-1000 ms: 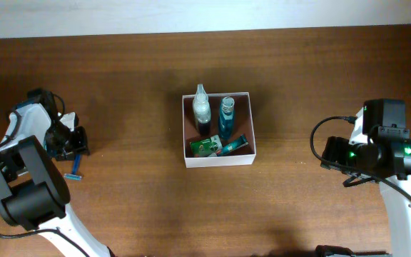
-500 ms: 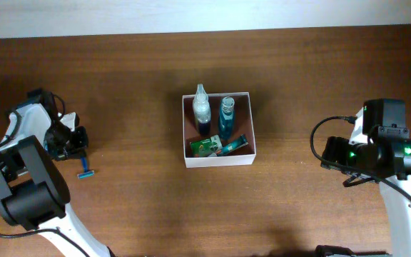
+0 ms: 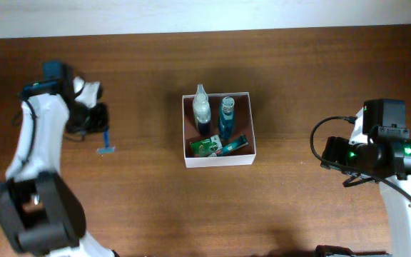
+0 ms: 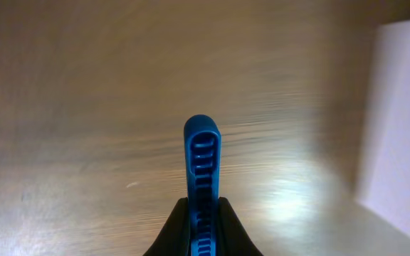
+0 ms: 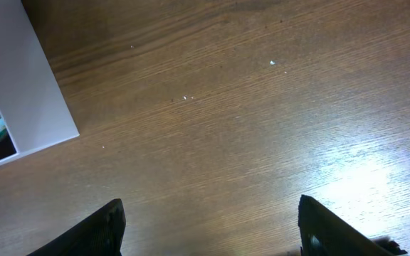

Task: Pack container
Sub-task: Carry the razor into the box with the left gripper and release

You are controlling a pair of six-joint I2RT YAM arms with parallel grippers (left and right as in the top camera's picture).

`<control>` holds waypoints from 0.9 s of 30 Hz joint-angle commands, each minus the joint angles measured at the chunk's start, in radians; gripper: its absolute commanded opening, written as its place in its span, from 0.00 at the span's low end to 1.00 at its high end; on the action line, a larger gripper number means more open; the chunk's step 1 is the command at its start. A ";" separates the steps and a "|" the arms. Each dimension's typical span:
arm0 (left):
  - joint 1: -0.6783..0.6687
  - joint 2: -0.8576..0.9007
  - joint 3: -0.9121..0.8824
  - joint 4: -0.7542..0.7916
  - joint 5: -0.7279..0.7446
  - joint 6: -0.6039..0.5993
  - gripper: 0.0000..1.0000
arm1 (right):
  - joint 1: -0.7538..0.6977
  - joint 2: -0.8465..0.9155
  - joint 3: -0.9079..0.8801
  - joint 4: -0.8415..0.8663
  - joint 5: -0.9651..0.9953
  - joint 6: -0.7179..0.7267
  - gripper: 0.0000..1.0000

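The left jaws are clamped tight on a blue razor (image 4: 202, 167), gripped by its handle over the counter (image 3: 141, 207), well left of the container (image 3: 220, 161). That sits mid-counter with bottles (image 3: 202, 108) and what looks like a tube (image 3: 232, 145) inside. The right jaws stand wide, holding nothing. This is the carrying step; next, the razor must travel right, clear the white wall, then drop in.

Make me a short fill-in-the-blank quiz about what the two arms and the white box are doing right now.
1. The left gripper is shut on a razor whose handle is ___ in colour.
2. The container already holds ___ bottles, side by side.
3. The right gripper is ___, with nothing between its fingers.
Missing words: blue; two; open.
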 commanded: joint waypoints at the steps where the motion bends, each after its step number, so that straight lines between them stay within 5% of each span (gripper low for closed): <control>1: -0.162 -0.151 0.021 0.014 0.034 0.098 0.00 | -0.006 -0.006 -0.002 0.000 -0.005 0.004 0.70; 11: -0.642 -0.158 0.021 0.077 -0.047 0.367 0.00 | -0.006 -0.006 -0.002 0.000 -0.005 0.004 0.70; 16: -0.750 -0.078 0.021 0.146 -0.142 0.416 0.00 | -0.006 -0.006 -0.002 0.000 -0.005 0.004 0.70; 26: -0.758 0.105 0.021 0.173 -0.143 0.416 0.00 | -0.006 -0.006 -0.002 0.000 -0.005 0.004 0.70; 27: -0.758 0.110 0.021 0.173 -0.143 0.416 0.07 | -0.006 -0.006 -0.002 0.000 -0.005 0.004 0.70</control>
